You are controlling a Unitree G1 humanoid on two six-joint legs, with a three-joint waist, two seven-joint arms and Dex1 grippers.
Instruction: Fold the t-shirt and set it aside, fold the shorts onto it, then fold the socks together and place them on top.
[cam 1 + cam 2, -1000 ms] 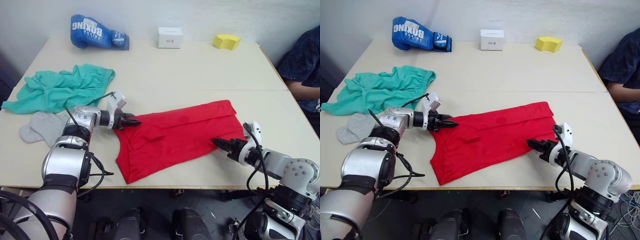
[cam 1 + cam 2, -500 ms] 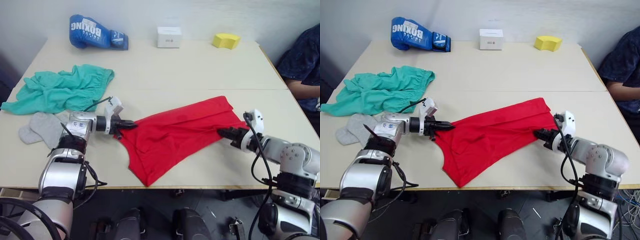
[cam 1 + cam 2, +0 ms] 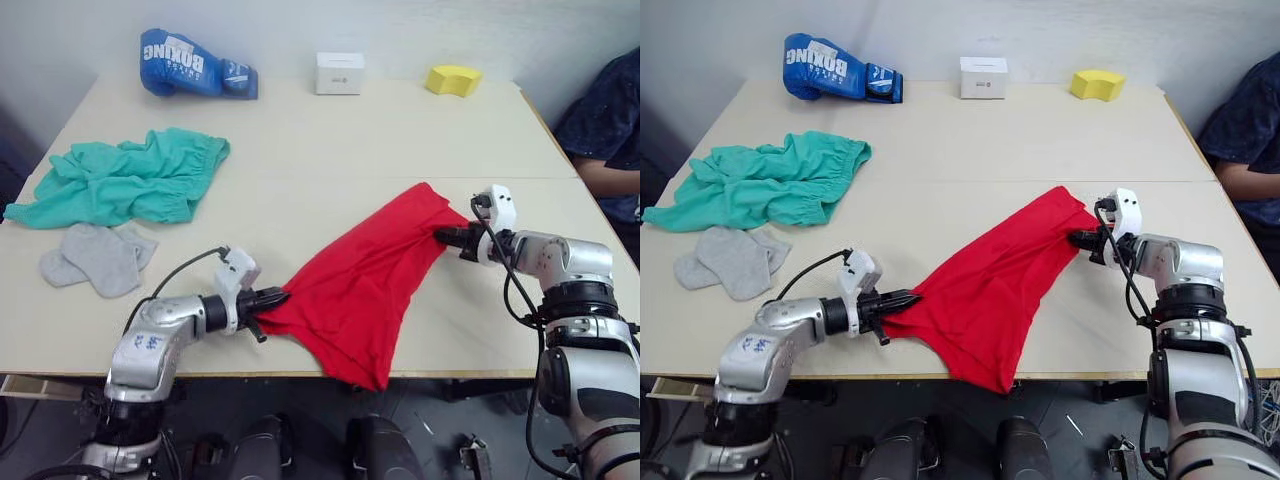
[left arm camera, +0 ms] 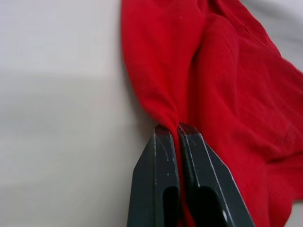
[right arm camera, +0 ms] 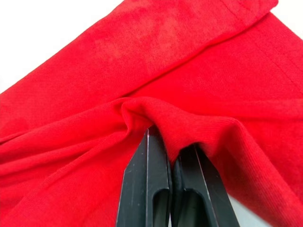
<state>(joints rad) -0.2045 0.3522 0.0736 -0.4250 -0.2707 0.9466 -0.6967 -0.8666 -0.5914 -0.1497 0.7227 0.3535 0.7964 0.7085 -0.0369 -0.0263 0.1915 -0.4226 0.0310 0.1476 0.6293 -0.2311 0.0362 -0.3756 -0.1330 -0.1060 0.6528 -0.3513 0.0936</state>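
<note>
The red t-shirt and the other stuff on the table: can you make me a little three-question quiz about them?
1. True or false: both claws are shut on the t-shirt.
2. What lies closest to the socks? A) the shorts B) the boxing glove C) the yellow block
3. Fill in: part of the t-shirt hangs over the table's near ____.

Key: 1 true: the left claw and right claw each pinch it. 2 A. 3 edge.

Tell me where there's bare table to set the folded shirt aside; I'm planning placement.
Bare: the middle, between the shorts, boxing glove, white box and t-shirt. Crowded: left edge, where the socks lie.
</note>
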